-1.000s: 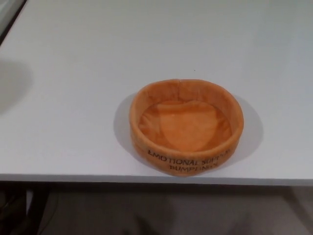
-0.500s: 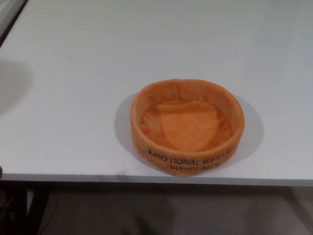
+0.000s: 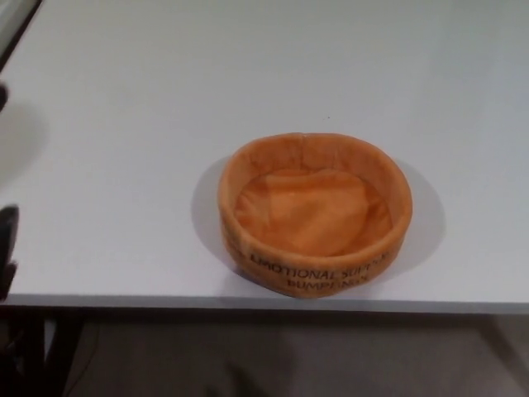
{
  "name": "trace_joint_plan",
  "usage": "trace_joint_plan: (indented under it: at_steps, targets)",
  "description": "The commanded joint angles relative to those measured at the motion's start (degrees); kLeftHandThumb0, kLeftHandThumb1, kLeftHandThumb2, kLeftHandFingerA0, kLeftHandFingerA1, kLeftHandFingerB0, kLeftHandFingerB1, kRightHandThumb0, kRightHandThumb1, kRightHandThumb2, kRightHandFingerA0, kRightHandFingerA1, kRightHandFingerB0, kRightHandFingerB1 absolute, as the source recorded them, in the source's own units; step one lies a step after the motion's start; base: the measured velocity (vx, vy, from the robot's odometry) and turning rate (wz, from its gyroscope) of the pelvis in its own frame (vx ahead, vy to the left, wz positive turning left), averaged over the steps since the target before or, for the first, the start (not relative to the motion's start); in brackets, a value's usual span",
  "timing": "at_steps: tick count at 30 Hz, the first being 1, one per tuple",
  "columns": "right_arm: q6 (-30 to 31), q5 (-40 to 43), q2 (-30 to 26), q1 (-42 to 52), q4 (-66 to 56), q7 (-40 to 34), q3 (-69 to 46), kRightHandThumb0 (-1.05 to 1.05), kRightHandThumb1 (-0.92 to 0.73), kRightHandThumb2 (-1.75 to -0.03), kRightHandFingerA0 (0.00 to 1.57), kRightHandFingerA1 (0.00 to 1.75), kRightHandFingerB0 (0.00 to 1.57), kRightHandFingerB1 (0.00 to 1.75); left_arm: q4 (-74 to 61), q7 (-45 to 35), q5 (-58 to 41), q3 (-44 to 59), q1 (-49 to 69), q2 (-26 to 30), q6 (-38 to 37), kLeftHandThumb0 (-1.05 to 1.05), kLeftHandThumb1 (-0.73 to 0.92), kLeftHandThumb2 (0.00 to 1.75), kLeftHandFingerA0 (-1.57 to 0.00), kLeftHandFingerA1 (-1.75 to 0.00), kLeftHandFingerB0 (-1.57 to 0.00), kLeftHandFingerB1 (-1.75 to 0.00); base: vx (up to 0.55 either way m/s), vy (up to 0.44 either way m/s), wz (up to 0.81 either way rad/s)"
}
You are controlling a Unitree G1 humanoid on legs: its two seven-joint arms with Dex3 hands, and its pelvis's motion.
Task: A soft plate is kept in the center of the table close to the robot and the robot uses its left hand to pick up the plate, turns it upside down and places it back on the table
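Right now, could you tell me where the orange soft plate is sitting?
In the head view, the soft plate sits open side up on the white table, slightly right of centre, near its front edge.

Orange plate [image 3: 314, 217] looks soft, fuzzy cloth w/ matt nap; table [image 3: 165, 124] smooth, matt white.

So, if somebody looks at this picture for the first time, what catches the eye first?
The orange plate stands out: a soft round dish with raised walls, open side up, near the front edge of the white table, slightly right of centre, with dark lettering on its near wall. Next, a black sliver of the left hand shows at the picture's left edge, well apart from the plate.
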Motion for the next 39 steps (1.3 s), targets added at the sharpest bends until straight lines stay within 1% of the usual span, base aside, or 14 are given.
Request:
trace_joint_plan:
  at_steps: [1,4,11,12,13,14,15,16,19,20,35,36,38,39]
  targets:
    - [0.35,-0.17,-0.51,0.22,0.03,0.13,-0.08,-0.88,-0.81,-0.82,0.30,0.45,0.26,0.36,0.83,4.86,11.71,-5.04,-7.61,1.19,3.06,-0.98,0.88,0.68,-0.28,-0.35,-0.24,-0.30,0.00,0.000,0.00]
    - [0.41,0.02,-0.51,-0.18,0.10,0.21,-0.09,-0.80,-0.92,-0.69,0.31,0.42,0.29,0.33,1.46,5.46,15.20,-7.96,-12.12,1.55,3.78,-0.97,0.90,0.68,-0.24,-0.37,-0.23,-0.28,0.00,0.000,0.00]
    - [0.79,0.35,-0.72,-0.24,-0.27,0.24,-0.47,-0.81,-0.92,-0.68,0.33,0.41,0.30,0.32,6.42,6.16,24.63,-16.53,-25.56,2.20,2.96,-1.00,0.90,0.68,-0.21,-0.41,-0.23,-0.29,0.00,0.000,0.00]
    - [0.83,0.43,-0.66,-0.28,-0.28,0.20,-0.51,-0.81,-0.92,-0.68,0.33,0.41,0.30,0.32,7.10,6.15,25.62,-17.43,-26.78,2.30,3.42,-0.97,0.67,1.13,-0.13,-0.49,-0.15,-0.41,0.00,0.000,0.00]
    - [0.78,0.37,-0.68,-0.31,-0.25,0.18,-0.52,-0.81,-0.92,-0.68,0.33,0.41,0.30,0.32,7.41,6.08,26.04,-17.97,-27.37,2.46,3.91,-0.97,0.67,1.13,-0.13,-0.49,-0.15,-0.41,0.00,0.000,0.00]
    - [0.67,0.55,-0.89,-0.44,-0.07,0.47,-0.64,-0.81,-0.92,-0.68,0.32,0.41,0.30,0.32,7.99,5.91,26.78,-18.90,-28.45,2.56,4.90,-1.05,0.89,0.68,-0.18,-0.40,-0.24,-0.28,0.00,0.000,0.00]
    - [0.66,0.57,-0.91,-0.45,-0.05,0.51,-0.65,-0.81,-0.92,-0.68,0.32,0.41,0.30,0.32,8.11,5.98,26.90,-19.06,-28.62,2.61,5.01,-1.05,0.89,0.68,-0.18,-0.40,-0.24,-0.28,0.00,0.000,0.00]
    - [1.05,0.30,-0.97,-0.56,-0.23,0.29,-0.53,-0.81,-0.92,-0.68,0.32,0.40,0.30,0.32,9.63,5.71,29.04,-20.32,-30.71,3.46,5.51,-1.00,0.66,1.14,-0.12,-0.47,-0.15,-0.40,0.00,0.000,0.00]
    - [1.18,0.38,-0.67,-0.32,-0.67,0.17,-0.42,-0.80,-0.92,-0.68,0.33,0.41,0.30,0.32,11.89,5.93,30.65,-21.91,-32.93,4.22,5.51,-1.01,0.65,1.13,-0.13,-0.49,-0.15,-0.40,0.00,0.000,0.00]
    - [0.84,0.10,-0.76,-0.43,-0.44,0.09,-0.43,-0.80,-0.92,-0.70,0.32,0.40,0.29,0.32,12.61,5.75,31.44,-22.63,-33.34,4.59,5.61,-1.05,0.87,0.68,-0.19,-0.40,-0.21,-0.28,0.00,0.000,0.00]
    - [0.89,0.12,-0.69,-0.90,-0.26,-0.03,-0.58,-0.80,-0.92,-0.68,0.34,0.41,0.31,0.33,23.02,2.85,38.32,-30.49,-39.83,15.23,0.06,-1.05,0.85,0.67,-0.25,-0.37,-0.25,-0.28,0.00,0.000,0.00]
    - [0.93,0.13,-0.62,-0.87,-0.27,-0.07,-0.56,-0.88,-0.79,-0.82,0.32,0.45,0.28,0.37,23.32,2.69,38.45,-30.91,-39.98,15.86,-0.07,-1.05,0.84,0.67,-0.24,-0.37,-0.25,-0.28,0.00,0.000,0.00]
    - [1.33,0.25,-0.50,-0.99,-0.39,-0.25,-0.60,-0.89,-0.79,-0.83,0.33,0.45,0.29,0.37,24.02,1.99,38.81,-31.80,-40.51,17.23,-0.71,-1.05,0.84,0.67,-0.25,-0.36,-0.24,-0.28,0.00,0.000,0.00]
    - [1.41,0.23,-0.57,-1.00,-0.45,-0.21,-0.59,-0.81,-0.92,-0.68,0.34,0.41,0.31,0.32,24.31,1.95,38.85,-32.11,-40.66,17.57,-0.89,-1.05,0.84,0.67,-0.25,-0.36,-0.25,-0.28,0.00,0.000,0.00]
